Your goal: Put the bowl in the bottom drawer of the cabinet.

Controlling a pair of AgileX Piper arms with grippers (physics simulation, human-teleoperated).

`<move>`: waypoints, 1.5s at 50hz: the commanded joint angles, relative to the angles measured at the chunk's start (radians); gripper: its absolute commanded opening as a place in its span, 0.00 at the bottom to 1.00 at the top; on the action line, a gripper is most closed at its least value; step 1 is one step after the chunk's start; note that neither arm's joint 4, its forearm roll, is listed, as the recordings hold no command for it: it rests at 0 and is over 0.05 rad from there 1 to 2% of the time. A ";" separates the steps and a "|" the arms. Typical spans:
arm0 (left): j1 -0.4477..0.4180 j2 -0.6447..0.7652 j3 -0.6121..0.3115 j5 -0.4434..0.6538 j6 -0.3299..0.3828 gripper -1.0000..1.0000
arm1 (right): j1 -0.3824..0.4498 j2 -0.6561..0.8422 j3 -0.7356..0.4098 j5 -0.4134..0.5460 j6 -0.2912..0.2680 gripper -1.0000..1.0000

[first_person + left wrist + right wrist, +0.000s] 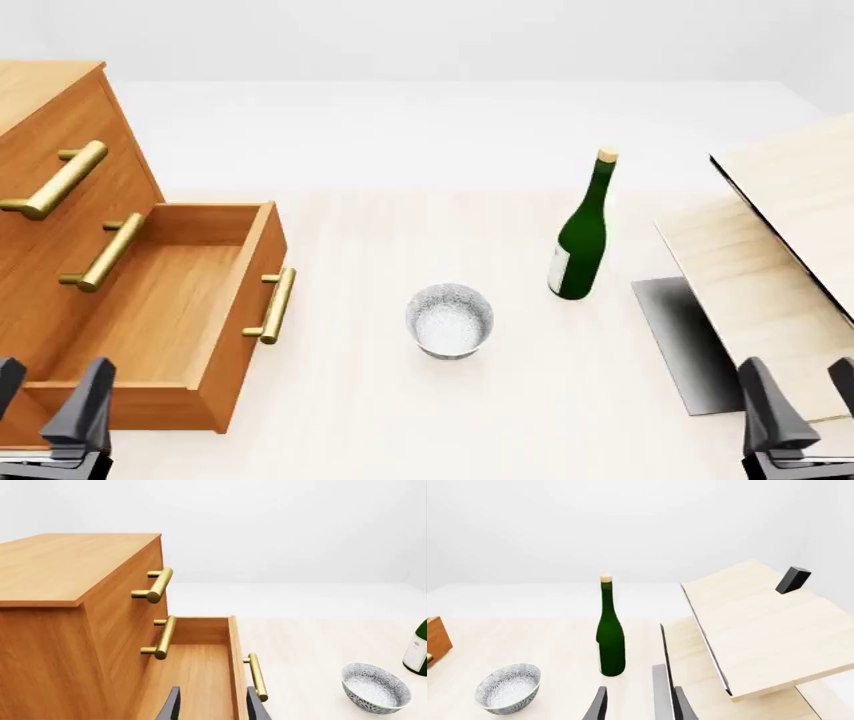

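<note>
The cabinet (54, 110) stands at the left with its bottom drawer (154, 300) pulled out and nothing inside it. The speckled white bowl (450, 320) sits upright on the table, right of the drawer's brass handle (274, 305). My left gripper (47, 405) hangs open near the drawer's front left corner, holding nothing. In the left wrist view its fingers (171, 706) frame the drawer (193, 670), with the bowl (375, 687) off to one side. My right gripper (807, 400) is open at the near right, far from the bowl (507, 687).
A green bottle (583, 235) stands just behind and right of the bowl. Pale wooden boards (787, 240) lean at the right over a dark grey plate (681, 340), with a small black block (792, 580) on top. Two upper drawers are shut.
</note>
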 commanded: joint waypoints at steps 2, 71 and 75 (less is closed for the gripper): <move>-0.005 0.012 -0.002 -0.007 -0.002 1.00 | -0.003 0.005 -0.003 -0.002 0.005 1.00; -0.760 0.578 -0.380 -0.221 -0.031 1.00 | -0.004 0.006 -0.001 -0.004 0.005 1.00; -0.776 0.643 -0.415 -0.251 -0.046 1.00 | -0.004 0.006 -0.001 -0.004 0.005 1.00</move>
